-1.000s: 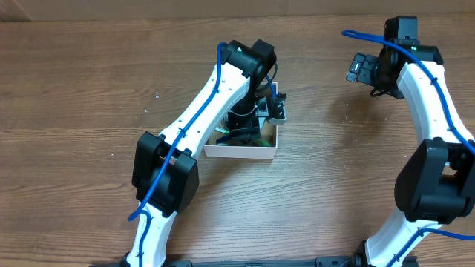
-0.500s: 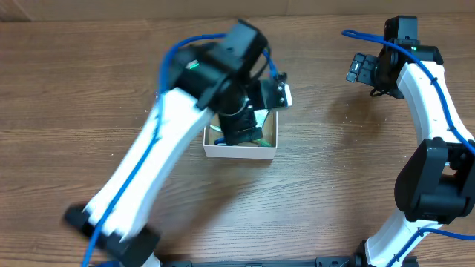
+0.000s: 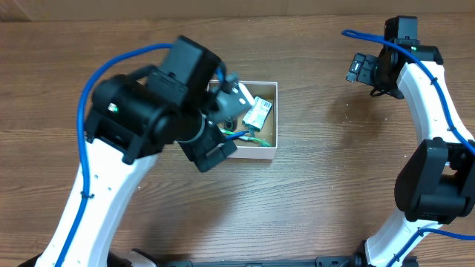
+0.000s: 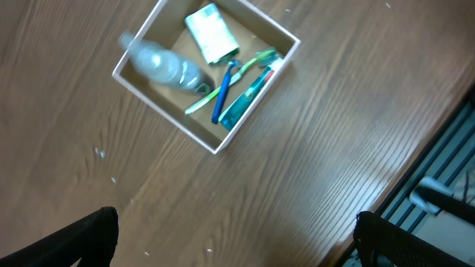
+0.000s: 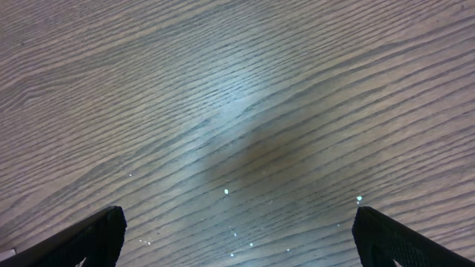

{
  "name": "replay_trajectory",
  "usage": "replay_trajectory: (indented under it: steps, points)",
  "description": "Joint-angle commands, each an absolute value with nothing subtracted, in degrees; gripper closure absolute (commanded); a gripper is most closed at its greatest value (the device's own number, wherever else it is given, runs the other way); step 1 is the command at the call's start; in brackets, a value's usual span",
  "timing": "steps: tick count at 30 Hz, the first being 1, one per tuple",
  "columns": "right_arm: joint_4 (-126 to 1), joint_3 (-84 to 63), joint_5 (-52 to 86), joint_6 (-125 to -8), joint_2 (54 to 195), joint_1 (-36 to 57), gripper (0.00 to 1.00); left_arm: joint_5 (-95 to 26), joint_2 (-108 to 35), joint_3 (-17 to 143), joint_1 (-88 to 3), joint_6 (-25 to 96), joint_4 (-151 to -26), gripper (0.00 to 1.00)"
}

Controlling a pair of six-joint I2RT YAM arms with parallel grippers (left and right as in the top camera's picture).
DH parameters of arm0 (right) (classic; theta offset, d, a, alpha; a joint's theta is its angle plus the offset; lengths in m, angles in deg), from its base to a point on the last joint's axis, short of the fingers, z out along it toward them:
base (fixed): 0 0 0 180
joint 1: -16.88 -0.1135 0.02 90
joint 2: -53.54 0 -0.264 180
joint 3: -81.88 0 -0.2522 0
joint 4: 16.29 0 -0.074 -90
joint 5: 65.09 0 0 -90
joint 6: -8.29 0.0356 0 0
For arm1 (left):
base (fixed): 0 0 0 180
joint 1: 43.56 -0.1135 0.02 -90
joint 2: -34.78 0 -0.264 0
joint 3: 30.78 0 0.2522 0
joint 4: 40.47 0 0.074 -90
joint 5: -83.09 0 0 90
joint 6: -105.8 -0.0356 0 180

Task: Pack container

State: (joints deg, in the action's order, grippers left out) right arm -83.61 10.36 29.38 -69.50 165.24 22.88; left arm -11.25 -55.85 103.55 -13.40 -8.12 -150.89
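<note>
1. We can read no word, brand or number anywhere;
2. The green packet point(image 4: 211, 33) in the container point(image 4: 165, 116) carries pale print, but it is too blurred for us to make out;
3. The teal tube point(image 4: 249, 90) in the same box shows a red-and-white patch; we cannot tell any lettering on it.

White container point(image 4: 165, 113), brown inside; blue toothbrush point(image 4: 222, 95); brown wood-grain table point(image 4: 312, 148).

Looks like a robotics lab bench to me, not anyone's home. You've got a left arm point(image 3: 100, 208) and a right arm point(image 3: 429, 93), white shells with black joints, with blue cables point(image 3: 360, 33) looped over them. Below the right pincer point(image 5: 237, 241) it's plain wood-grain laminate table point(image 5: 237, 111). Off to the right of the left pincer point(image 4: 236, 241), past the table edge, there's dark slatted framing point(image 4: 438, 156).
</note>
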Motion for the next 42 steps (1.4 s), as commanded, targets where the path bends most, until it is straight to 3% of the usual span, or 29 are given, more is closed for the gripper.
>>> replay_trajectory:
  steps: [1, 4, 7, 12, 18, 23, 33, 42]
  points:
    - [-83.32, 11.67, 29.8, -69.06, 163.16, 22.9, 0.0, -16.72, -53.4, 103.84, -21.38, -7.18, -149.25, 0.0]
    - [-83.32, 11.67, 29.8, -69.06, 163.16, 22.9, 0.0, -26.44, -48.46, 103.18, -31.35, -16.62, -142.3, 0.0]
    - [-83.32, 11.67, 29.8, -69.06, 163.16, 22.9, 0.0, -31.4, -41.51, 97.26, -36.99, -17.63, -133.89, 0.0]
    - [-83.3, 11.67, 29.8, -69.06, 163.16, 22.9, 0.0, -31.99, -23.17, 69.24, -40.59, -14.65, -108.97, 0.0]
    - [-83.32, 11.67, 29.8, -69.06, 163.16, 22.9, 0.0, -31.42, -3.32, 32.1, -45.27, 4.12, -73.12, 0.0]
    - [-83.3, 11.67, 29.8, -69.06, 163.16, 22.9, 0.0, -27.16, 8.22, 12.04, -45.8, 7.49, -55.16, 0.0]
    - [-83.32, 11.67, 29.8, -69.06, 163.16, 22.9, 0.0, -13.94, 30.07, -8.81, -45.77, 10.07, -53.47, 0.0]
    - [-83.32, 11.67, 29.8, -69.06, 163.16, 22.9, 0.0, -8.87, 34.62, -16.77, -45.8, 10.26, -56.32, 0.0]
